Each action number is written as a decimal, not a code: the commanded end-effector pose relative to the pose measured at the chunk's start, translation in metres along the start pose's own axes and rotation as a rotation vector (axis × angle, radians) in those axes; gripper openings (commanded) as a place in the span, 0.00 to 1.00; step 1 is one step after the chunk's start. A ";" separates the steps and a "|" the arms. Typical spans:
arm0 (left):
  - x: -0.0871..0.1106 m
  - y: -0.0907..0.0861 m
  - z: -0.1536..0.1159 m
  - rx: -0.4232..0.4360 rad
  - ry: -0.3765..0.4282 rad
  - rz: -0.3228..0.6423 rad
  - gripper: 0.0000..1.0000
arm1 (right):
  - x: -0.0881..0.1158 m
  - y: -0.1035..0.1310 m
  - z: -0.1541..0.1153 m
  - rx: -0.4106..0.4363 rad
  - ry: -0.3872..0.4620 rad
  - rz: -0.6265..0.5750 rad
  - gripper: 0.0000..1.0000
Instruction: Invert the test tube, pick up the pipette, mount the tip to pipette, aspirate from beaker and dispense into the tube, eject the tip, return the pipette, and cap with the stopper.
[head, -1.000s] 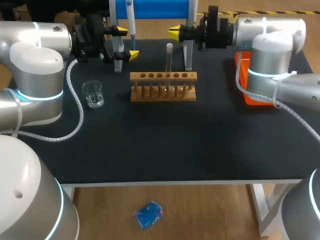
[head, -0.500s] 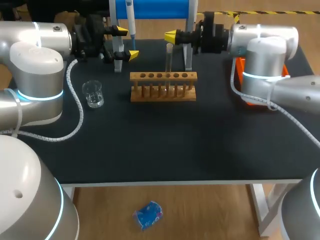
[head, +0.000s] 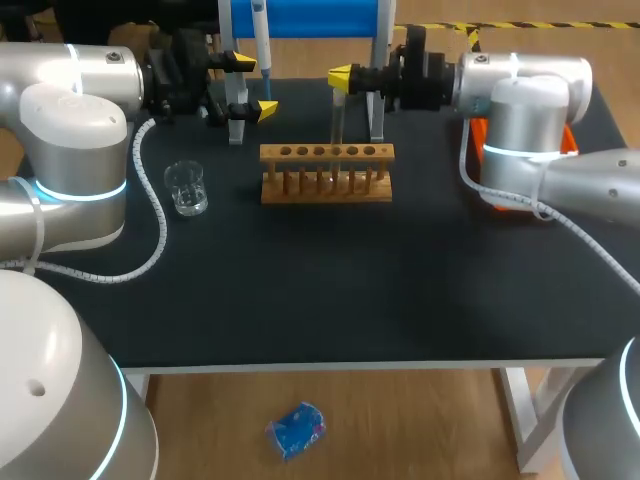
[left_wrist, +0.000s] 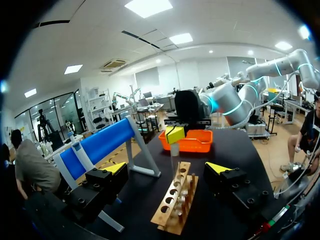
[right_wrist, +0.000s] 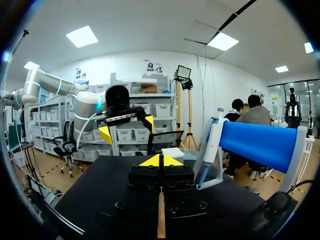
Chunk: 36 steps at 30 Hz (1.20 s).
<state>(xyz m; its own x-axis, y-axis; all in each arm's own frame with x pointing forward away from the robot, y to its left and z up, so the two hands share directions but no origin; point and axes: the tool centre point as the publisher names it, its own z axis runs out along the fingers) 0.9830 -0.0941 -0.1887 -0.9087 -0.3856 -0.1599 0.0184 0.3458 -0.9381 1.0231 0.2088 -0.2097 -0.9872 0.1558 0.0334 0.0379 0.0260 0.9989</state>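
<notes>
Right wrist view, right hand (right_wrist: 161, 160) pressing on test tube (left_wrist: 174, 159) (left hand (left_wrist: 167, 168) spread)

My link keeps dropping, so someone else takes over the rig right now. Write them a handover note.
Left gripper: open, empty, near the pipette, which hangs on its stand.
Right gripper: shut, at the top of the test tube, which stands in the rack.
Beaker: beside the rack, toward the left arm.
Done: all steps up to the stopper.
Left: only to finish pressing the stopper in.
</notes>
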 end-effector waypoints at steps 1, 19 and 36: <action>0.001 0.001 0.001 0.005 -0.004 0.002 1.00 | 0.000 -0.003 0.000 -0.003 0.001 0.001 0.00; 0.001 0.001 0.001 0.005 -0.004 0.002 1.00 | 0.005 -0.018 0.000 0.014 0.004 0.018 0.00; 0.001 0.001 0.001 0.005 -0.004 0.002 1.00 | 0.004 -0.004 -0.005 -0.005 -0.005 0.012 0.00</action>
<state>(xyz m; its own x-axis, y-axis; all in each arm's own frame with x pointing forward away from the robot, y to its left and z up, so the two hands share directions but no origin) 0.9830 -0.0941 -0.1887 -0.9087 -0.3856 -0.1599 0.0184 0.3458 -0.9381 1.0199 0.2072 -0.2192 -0.9862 0.1584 0.0477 0.0515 0.0200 0.9985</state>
